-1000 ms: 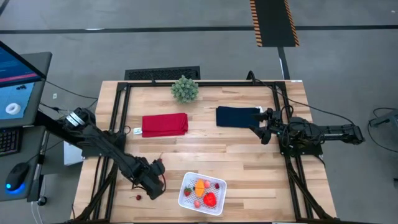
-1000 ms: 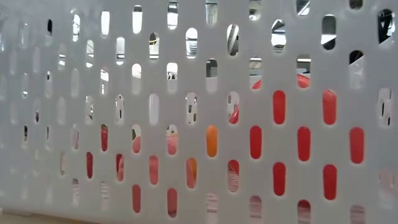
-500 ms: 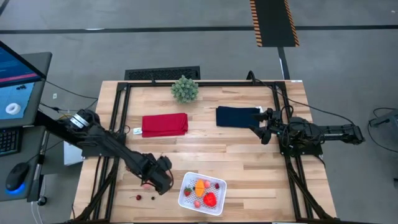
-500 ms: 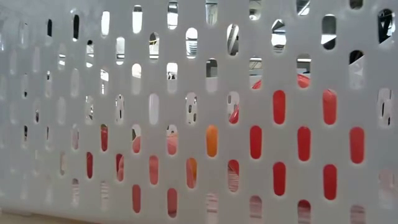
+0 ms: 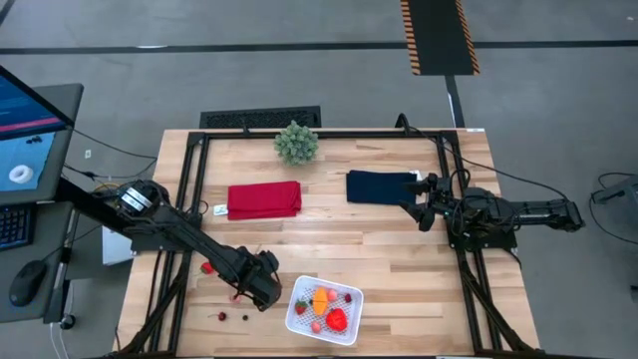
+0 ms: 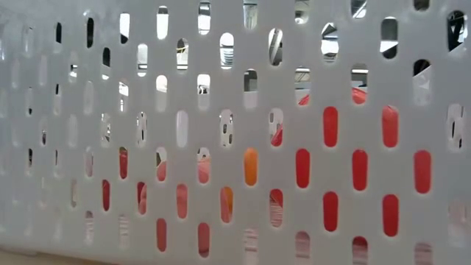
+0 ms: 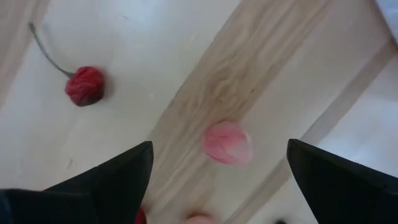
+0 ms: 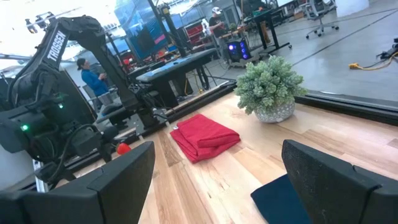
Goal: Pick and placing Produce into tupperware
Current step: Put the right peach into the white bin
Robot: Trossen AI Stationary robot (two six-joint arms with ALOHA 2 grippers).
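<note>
Pinkish toy fruit now sits between the wide-open, empty left gripper, which has shifted right toward the tupperware. Cherries remain outside, so picking continues; right gripper waits open and empty beside the navy cloth.

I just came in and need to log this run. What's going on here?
The left gripper, fingers open, hovers over loose toy fruit beside the white container: a pink piece lies between its fingers and a cherry nearby. The container already holds several fruits. The right gripper waits, open, by the navy cloth.
</note>
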